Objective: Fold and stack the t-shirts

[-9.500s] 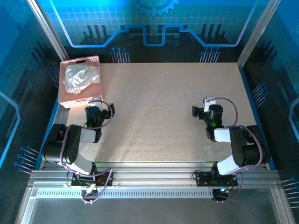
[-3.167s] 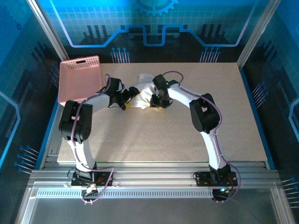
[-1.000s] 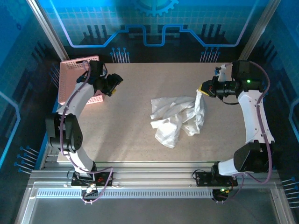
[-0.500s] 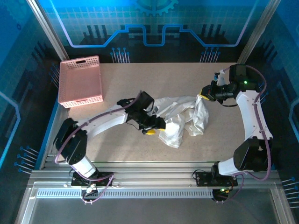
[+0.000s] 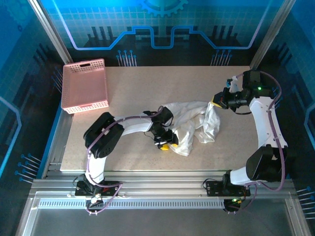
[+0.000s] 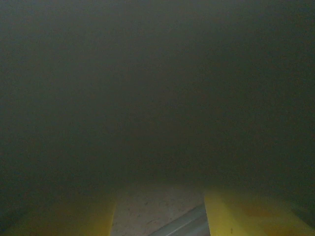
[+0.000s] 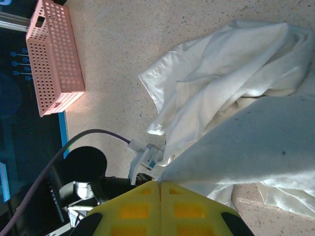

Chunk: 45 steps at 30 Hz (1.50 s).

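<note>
- Tabletop (image 5: 147,88): a pale, speckled board that carries the lot.
- Right arm (image 5: 266,123): it runs up the right side and bends in toward the middle, wrist held above the board.
- Left arm (image 5: 123,125): it lies low across the board from the left, with its wrist right at the shirt's left edge.
- Shirt (image 5: 189,123): white and crumpled, heaped just right of centre. The top right corner is pulled up off the board, and the rest lies rumpled on the tabletop between the two wrists.
- Basket (image 5: 83,86): pink lattice, sitting in the far left corner, well apart from the shirt.
- Right jaws: pressed together and pinching that raised corner. From the wrist, white cloth comes straight out of the seam between the yellow pads.
- Left jaws: down at the shirt's near left edge. The wrist view is dark and murky, but two yellow fingers (image 6: 256,219) stand apart with bare board between them, so they're spread, with nothing visible in the gap.
</note>
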Each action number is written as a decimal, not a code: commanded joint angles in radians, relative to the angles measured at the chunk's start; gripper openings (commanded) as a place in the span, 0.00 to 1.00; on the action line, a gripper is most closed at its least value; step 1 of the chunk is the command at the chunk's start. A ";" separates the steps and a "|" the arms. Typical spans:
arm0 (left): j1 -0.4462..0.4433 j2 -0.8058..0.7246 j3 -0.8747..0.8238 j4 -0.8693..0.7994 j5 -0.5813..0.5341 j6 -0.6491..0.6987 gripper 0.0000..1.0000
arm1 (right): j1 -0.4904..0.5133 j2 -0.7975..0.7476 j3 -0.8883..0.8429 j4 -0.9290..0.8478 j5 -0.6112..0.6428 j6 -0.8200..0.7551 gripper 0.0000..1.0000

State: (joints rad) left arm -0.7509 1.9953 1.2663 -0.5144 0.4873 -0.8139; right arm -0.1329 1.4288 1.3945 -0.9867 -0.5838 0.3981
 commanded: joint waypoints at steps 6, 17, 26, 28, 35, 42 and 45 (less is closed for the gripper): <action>0.003 0.084 0.171 -0.005 -0.011 0.034 0.09 | -0.046 -0.028 -0.020 0.010 -0.027 -0.006 0.00; 0.428 -0.458 0.296 -0.169 -0.217 0.102 0.00 | -0.201 0.006 0.205 0.046 -0.066 0.082 0.00; 0.742 -0.547 0.603 -0.258 -0.148 0.163 0.00 | -0.342 0.083 0.520 0.025 -0.080 0.141 0.00; 0.799 -0.553 0.627 -0.242 -0.119 0.155 0.00 | -0.346 0.085 0.558 0.029 -0.083 0.141 0.00; 0.853 -0.531 0.663 -0.160 -0.030 0.125 0.00 | -0.345 0.093 0.618 0.093 -0.109 0.180 0.00; 0.847 -0.537 0.622 0.005 0.048 0.041 0.00 | -0.312 0.064 0.649 0.194 -0.160 0.214 0.00; 0.816 -0.544 0.580 0.059 0.068 0.006 0.00 | -0.303 0.066 0.676 0.192 -0.162 0.254 0.00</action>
State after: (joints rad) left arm 0.0856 1.4727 1.8725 -0.5632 0.4988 -0.7609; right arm -0.4492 1.5124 2.0235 -0.8436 -0.7143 0.6052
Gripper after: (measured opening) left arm 0.052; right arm 0.061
